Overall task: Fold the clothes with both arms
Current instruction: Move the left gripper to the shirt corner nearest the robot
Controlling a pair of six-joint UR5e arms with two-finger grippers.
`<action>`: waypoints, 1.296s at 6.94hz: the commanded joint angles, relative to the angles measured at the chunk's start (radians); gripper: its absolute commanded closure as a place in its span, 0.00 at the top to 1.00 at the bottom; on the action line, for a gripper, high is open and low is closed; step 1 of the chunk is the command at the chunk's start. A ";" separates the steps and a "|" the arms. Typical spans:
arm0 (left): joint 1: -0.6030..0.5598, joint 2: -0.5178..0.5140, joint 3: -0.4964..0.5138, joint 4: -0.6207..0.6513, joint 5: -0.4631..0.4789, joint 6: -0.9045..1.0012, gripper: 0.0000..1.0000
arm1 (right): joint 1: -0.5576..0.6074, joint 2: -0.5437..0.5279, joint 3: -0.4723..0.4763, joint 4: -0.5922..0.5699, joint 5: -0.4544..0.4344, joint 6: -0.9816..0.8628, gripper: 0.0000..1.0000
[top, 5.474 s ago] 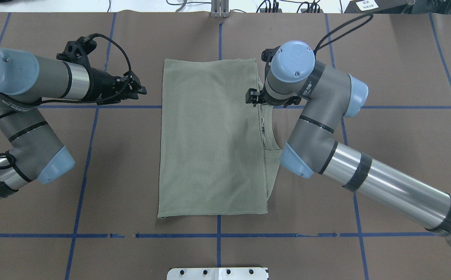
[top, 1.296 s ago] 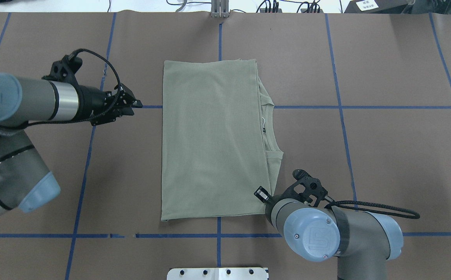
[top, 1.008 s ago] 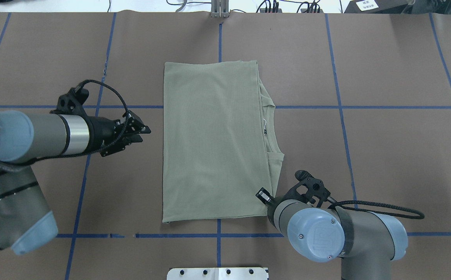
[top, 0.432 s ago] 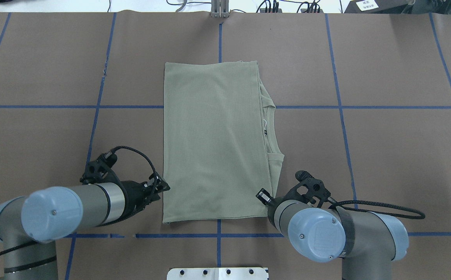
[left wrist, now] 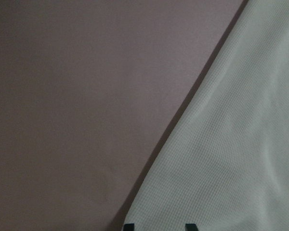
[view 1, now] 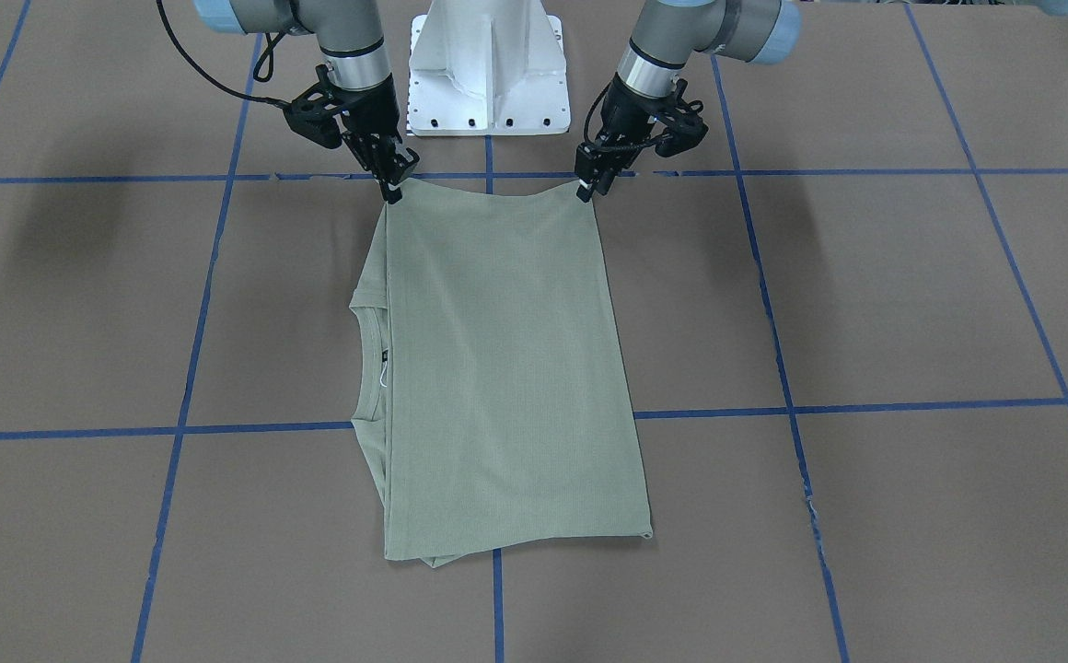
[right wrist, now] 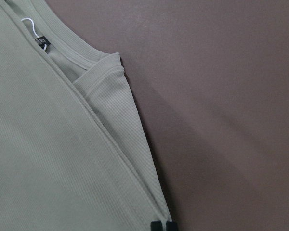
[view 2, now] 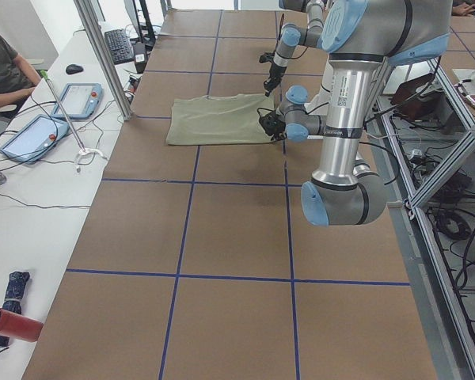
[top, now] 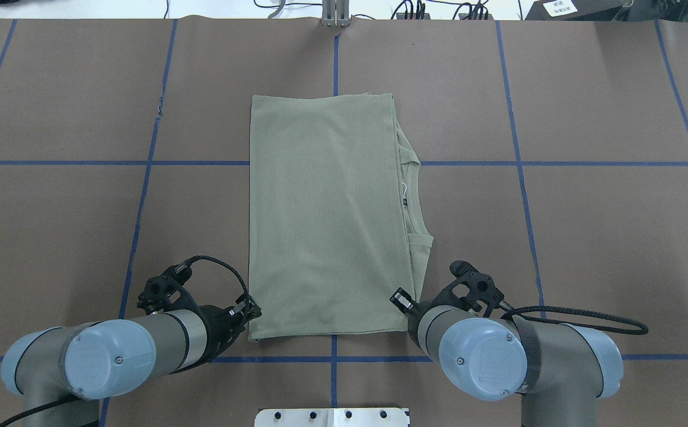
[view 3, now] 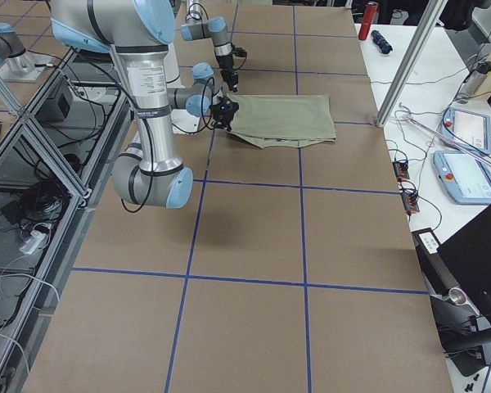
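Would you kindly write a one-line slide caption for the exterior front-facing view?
Left pincer and right pincer at the robot-side corners of the folded green shirt on the brown table.

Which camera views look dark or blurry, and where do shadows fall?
Left wrist view: dim, the shirt slightly soft. Right wrist view: sharp, a dark shadow along the shirt's edge. Front-facing view: faint arm shadows on the table.

Brown table (top: pixel 587 89) crossed by blue tape lines (top: pixel 83 162); white pedestal base (view 1: pixel 488 64); a tablet (view 2: pixel 28 136) on a side bench (view 2: pixel 39 237).
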 commanded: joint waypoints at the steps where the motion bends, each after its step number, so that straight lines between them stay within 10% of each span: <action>1: 0.016 0.001 0.009 0.001 -0.001 0.000 0.47 | 0.000 0.000 0.004 0.000 0.000 0.000 0.00; 7: 0.043 -0.016 0.019 0.004 -0.001 -0.002 0.46 | 0.000 0.000 0.012 0.000 -0.002 0.000 0.00; 8: 0.043 -0.019 0.020 0.004 -0.001 -0.002 0.37 | 0.000 0.000 0.012 0.000 -0.002 0.000 0.00; 9: 0.043 -0.019 0.018 0.004 -0.001 -0.020 0.00 | 0.000 0.000 0.012 0.000 -0.002 0.000 0.00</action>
